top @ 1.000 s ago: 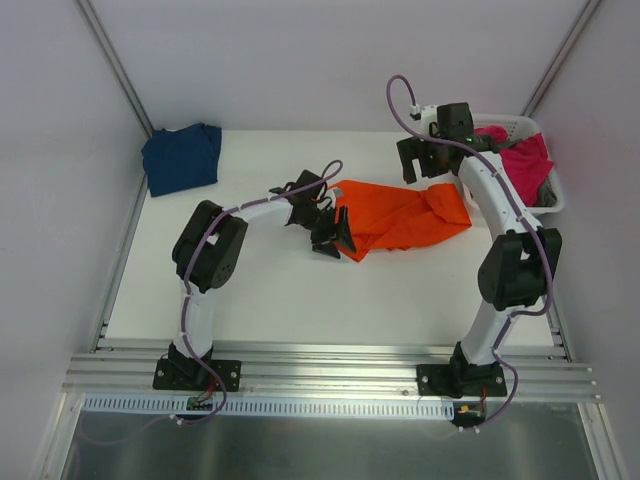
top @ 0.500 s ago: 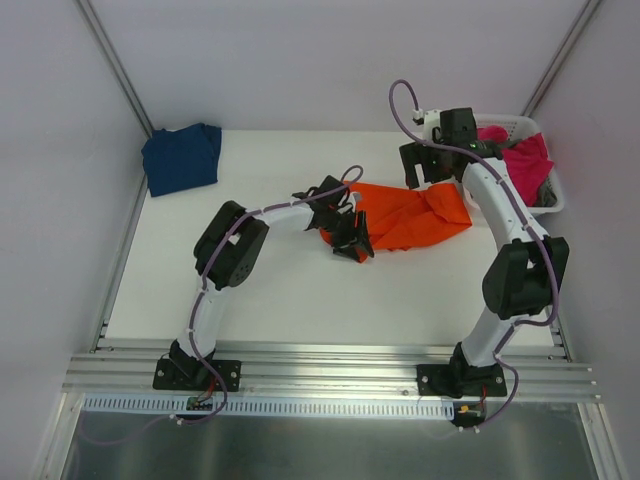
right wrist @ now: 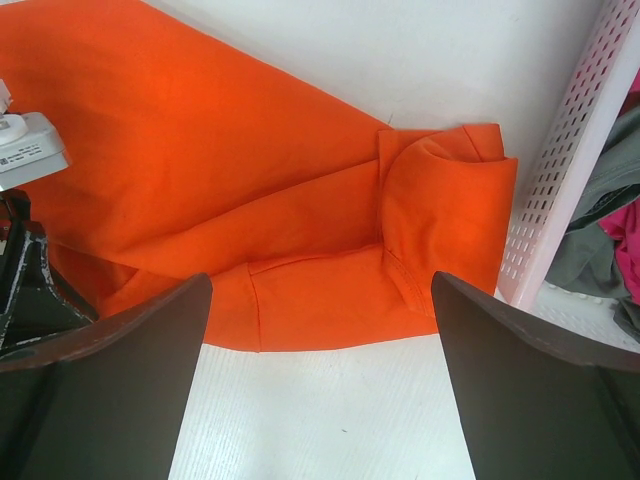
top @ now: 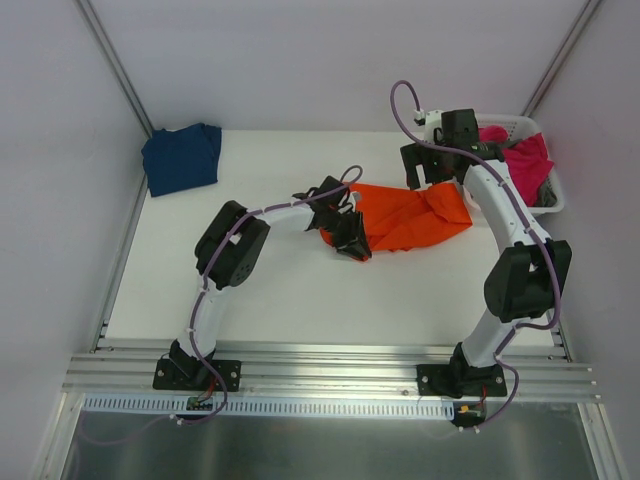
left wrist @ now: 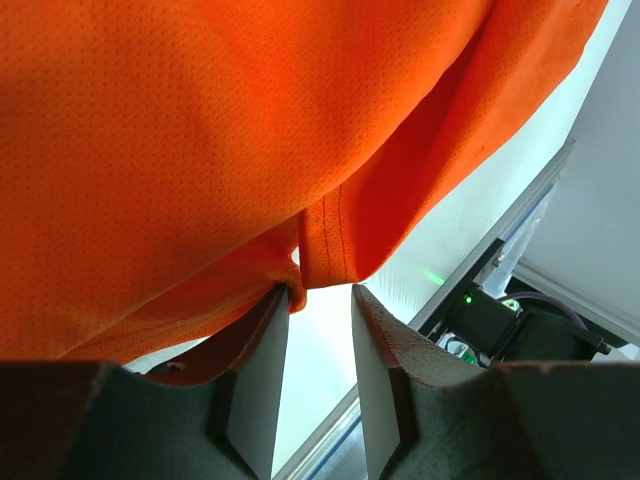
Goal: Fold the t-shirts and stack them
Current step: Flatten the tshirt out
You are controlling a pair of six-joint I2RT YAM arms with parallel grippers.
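Orange shirt (left wrist: 200,150) hem found at tips of half-closed left jaws, right jaws spread empty; shallow bite could let it be dropped

No text, brand or number can be read. Small dark print is seen on a white label (right wrist: 22,152) at the left edge of the right wrist view, but it cannot be made out.
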